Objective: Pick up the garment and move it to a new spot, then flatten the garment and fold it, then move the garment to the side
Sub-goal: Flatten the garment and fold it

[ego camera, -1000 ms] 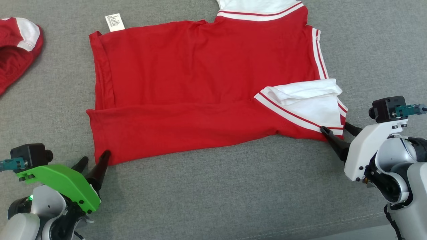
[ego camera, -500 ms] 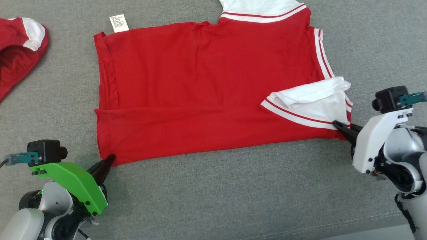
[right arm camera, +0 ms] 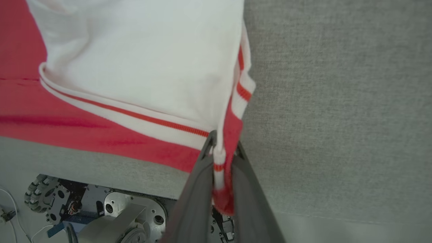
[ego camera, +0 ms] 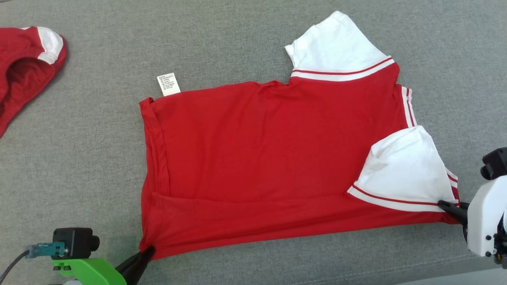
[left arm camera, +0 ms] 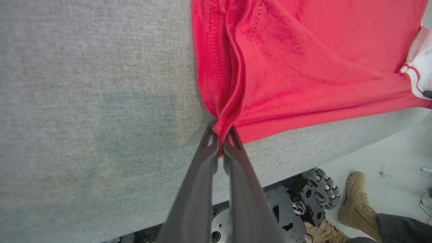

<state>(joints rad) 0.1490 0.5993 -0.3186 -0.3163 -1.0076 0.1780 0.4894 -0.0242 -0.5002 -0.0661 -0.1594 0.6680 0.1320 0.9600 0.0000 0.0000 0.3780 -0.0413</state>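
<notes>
Currently: red garment [ego camera: 257, 158] spread flat mid grey counter [ego camera: 91, 158]; left gripper [ego camera: 147, 250], angled in from near left, clamped on near-left hem corner; right gripper [ego camera: 444, 205], pointing in from right, clamped on near-right sleeve corner.

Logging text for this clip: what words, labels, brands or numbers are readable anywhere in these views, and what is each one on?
White care label, sticking out at the far left edge of the red shirt: several lines of dark print, too small and blurred to read.
Nothing else readable: no brand, number or sign can be made out on the shirt, the grey surface or the robot.
</notes>
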